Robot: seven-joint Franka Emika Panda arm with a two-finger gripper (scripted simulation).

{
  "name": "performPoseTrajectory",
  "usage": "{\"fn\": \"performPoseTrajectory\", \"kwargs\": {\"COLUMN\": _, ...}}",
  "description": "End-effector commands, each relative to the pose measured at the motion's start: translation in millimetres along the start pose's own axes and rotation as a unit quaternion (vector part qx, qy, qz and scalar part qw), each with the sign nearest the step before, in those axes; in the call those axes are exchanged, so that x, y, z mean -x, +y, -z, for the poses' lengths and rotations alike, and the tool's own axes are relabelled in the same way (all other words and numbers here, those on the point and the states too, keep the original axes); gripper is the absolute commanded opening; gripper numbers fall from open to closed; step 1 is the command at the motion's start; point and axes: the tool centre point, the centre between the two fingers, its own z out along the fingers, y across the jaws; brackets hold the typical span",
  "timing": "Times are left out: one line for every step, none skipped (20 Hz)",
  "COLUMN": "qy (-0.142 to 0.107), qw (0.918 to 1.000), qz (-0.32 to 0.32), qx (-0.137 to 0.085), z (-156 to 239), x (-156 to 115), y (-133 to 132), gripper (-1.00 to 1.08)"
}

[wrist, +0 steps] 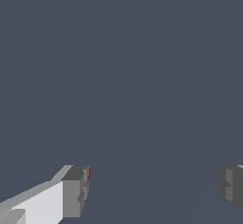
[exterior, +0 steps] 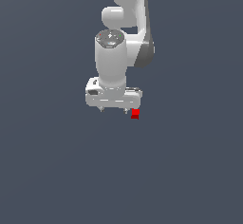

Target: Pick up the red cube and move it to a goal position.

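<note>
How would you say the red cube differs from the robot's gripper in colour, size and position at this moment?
Colour: the red cube is plain bright red, while the gripper is white with grey fingertips. Size: the cube is tiny, while the gripper is far wider. Position: the cube sits beside the gripper, toward the exterior view's right, not between the fingers, which are spread apart around empty space. Both appear over the same plain dark background.

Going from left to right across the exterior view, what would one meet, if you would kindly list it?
Pincer with its fingers spread → red cube, just at the right-hand finger and not between the fingers.
</note>
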Motion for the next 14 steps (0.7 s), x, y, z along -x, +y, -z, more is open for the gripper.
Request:
{"fn": "performPoseTrajectory", "kwargs": {"qy": 0.0, "qw": 1.0, "qz": 0.0, "qx": 0.0, "z": 0, "x": 0, "y": 0, "gripper": 1.0}}
{"fn": "performPoseTrajectory", "kwargs": {"qy": 0.0, "qw": 1.0, "qz": 0.0, "qx": 0.0, "z": 0, "x": 0, "y": 0, "gripper": 1.0}}
{"fn": "performPoseTrajectory", "kwargs": {"qy": 0.0, "qw": 1.0, "qz": 0.0, "qx": 0.0, "z": -1, "x": 1, "y": -1, "gripper": 1.0}}
{"fn": "performPoseTrajectory", "kwargs": {"qy": 0.0, "qw": 1.0, "qz": 0.0, "qx": 0.0, "z": -2, "x": 2, "y": -1, "gripper": 1.0}}
{"fn": "performPoseTrajectory", "kwargs": {"qy": -0.001, "qw": 1.0, "qz": -0.001, "qx": 0.0, "z": -4, "x": 3, "y": -2, "gripper": 1.0}}
{"fn": "performPoseTrajectory", "kwargs": {"qy": -0.001, "qw": 1.0, "qz": -0.001, "qx": 0.0, "z": -6, "x": 4, "y": -4, "gripper": 1.0}}
{"fn": "performPoseTrajectory", "kwargs": {"qy": -0.001, "qw": 1.0, "qz": -0.002, "qx": 0.0, "z": -9, "x": 6, "y": -5, "gripper": 1.0}}
{"fn": "performPoseTrajectory", "kwargs": {"qy": -0.002, "qw": 1.0, "qz": -0.003, "qx": 0.0, "z": -12, "x": 8, "y": -7, "gripper": 1.0}}
{"fn": "performPoseTrajectory", "kwargs": {"qy": -0.002, "qw": 1.0, "qz": -0.004, "qx": 0.0, "z": -16, "x": 11, "y": -10, "gripper": 1.0}}
{"fn": "performPoseTrajectory", "kwargs": {"qy": -0.003, "qw": 1.0, "qz": -0.005, "qx": -0.001, "z": -20, "x": 14, "y": -12, "gripper": 1.0}}
{"fn": "performPoseTrajectory", "kwargs": {"qy": -0.004, "qw": 1.0, "qz": -0.006, "qx": -0.001, "z": -25, "x": 18, "y": -15, "gripper": 1.0}}
{"fn": "performPoseTrajectory", "kwargs": {"qy": -0.005, "qw": 1.0, "qz": -0.007, "qx": -0.001, "z": -30, "x": 21, "y": -18, "gripper": 1.0}}
{"fn": "performPoseTrajectory", "kwargs": {"qy": -0.006, "qw": 0.9999, "qz": -0.009, "qx": -0.001, "z": -36, "x": 26, "y": -22, "gripper": 1.0}}
{"fn": "performPoseTrajectory", "kwargs": {"qy": -0.007, "qw": 0.9999, "qz": -0.01, "qx": -0.001, "z": -42, "x": 30, "y": -26, "gripper": 1.0}}
